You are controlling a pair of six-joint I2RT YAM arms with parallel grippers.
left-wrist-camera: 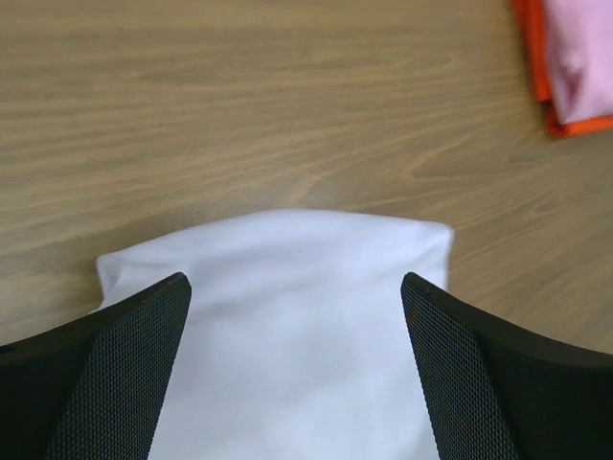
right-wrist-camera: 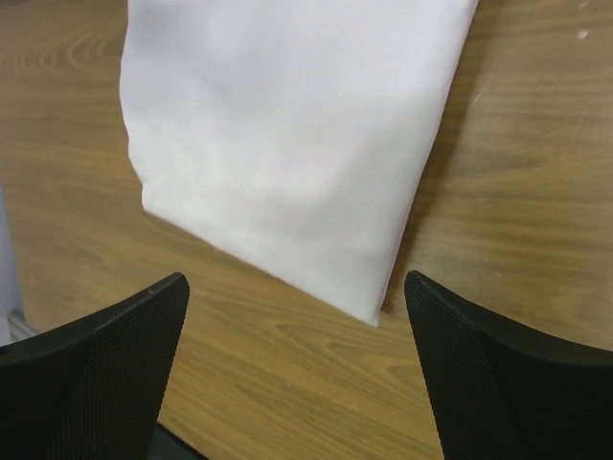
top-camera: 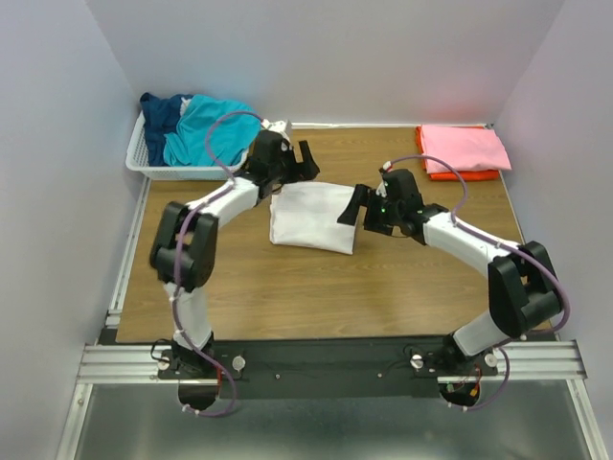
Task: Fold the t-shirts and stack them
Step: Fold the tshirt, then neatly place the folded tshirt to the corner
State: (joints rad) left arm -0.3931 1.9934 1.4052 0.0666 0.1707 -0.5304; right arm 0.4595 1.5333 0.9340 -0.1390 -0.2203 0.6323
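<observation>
The folded white cloth t-shirt [top-camera: 311,218] lies flat at the middle of the wooden table [top-camera: 287,287]. The left gripper [top-camera: 305,159], jaws spread wide and holding nothing, sits over the shirt's far edge. The right gripper [top-camera: 356,204], equally spread and empty, is just beside its right edge. A folded pink t-shirt [top-camera: 463,147] rests on an orange t-shirt [top-camera: 462,175] at the far right corner.

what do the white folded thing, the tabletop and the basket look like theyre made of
White t-shirt: soft matte cloth, likely a cotton knit; it lies folded with rounded edges and faint creases. Table: wood or wood-look laminate, with brown grain lines and a slight sheen. Basket: white, seemingly rigid plastic with slatted walls.
</observation>
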